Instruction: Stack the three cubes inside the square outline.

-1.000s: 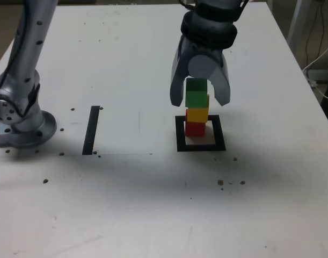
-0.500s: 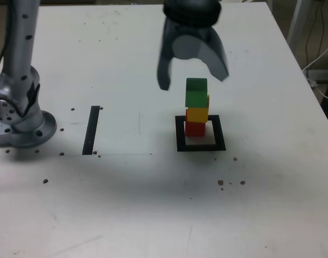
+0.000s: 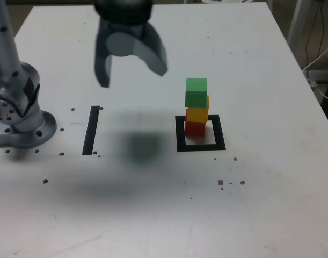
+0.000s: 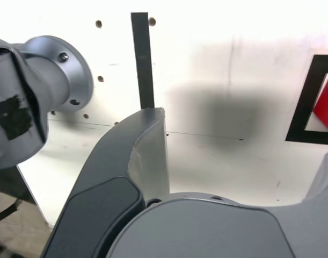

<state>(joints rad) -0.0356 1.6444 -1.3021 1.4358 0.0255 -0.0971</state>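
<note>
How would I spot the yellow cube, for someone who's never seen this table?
On the white table, find the black square outline in the exterior view. A cube stack rises there. The yellow cube is the middle one, between green and red.

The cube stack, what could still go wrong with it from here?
The green cube sits on the yellow cube, whose edge shows past it on the exterior view's right, so a bump might topple it. The open gripper is off to the exterior view's left; swinging back low, it could knock the stack out of the square outline.
</note>
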